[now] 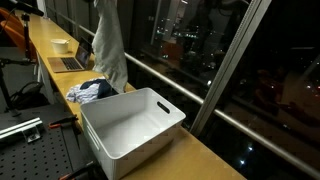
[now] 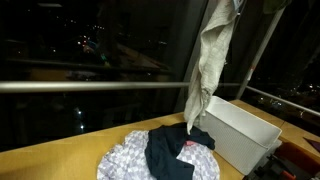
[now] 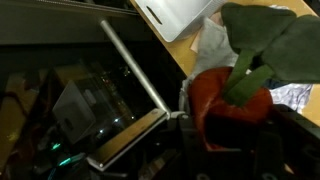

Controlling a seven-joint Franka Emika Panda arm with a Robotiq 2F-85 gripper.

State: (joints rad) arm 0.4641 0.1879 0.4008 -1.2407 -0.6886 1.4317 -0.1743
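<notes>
We see a plain, pale grey-beige cloth (image 2: 212, 60) above the bin (image 2: 245, 135), which is white inside and out in both exterior views. Beside the bin, the pile (image 1: 92, 92) reads blue and white. In an exterior view it shows a shirt (image 2: 125, 158) in a fine white-and-lilac check, a dark navy garment (image 2: 168, 150) and a small red patch (image 2: 190, 150). The tabletop (image 2: 50, 160) under the bin is light honey-coloured wood. Farther from the bin, a laptop (image 1: 70, 62) is rose-gold and a bowl (image 1: 60, 45) is white. In the wrist view, near the bin, we make out red fabric (image 3: 235, 100) and dark green fabric (image 3: 275, 40).
</notes>
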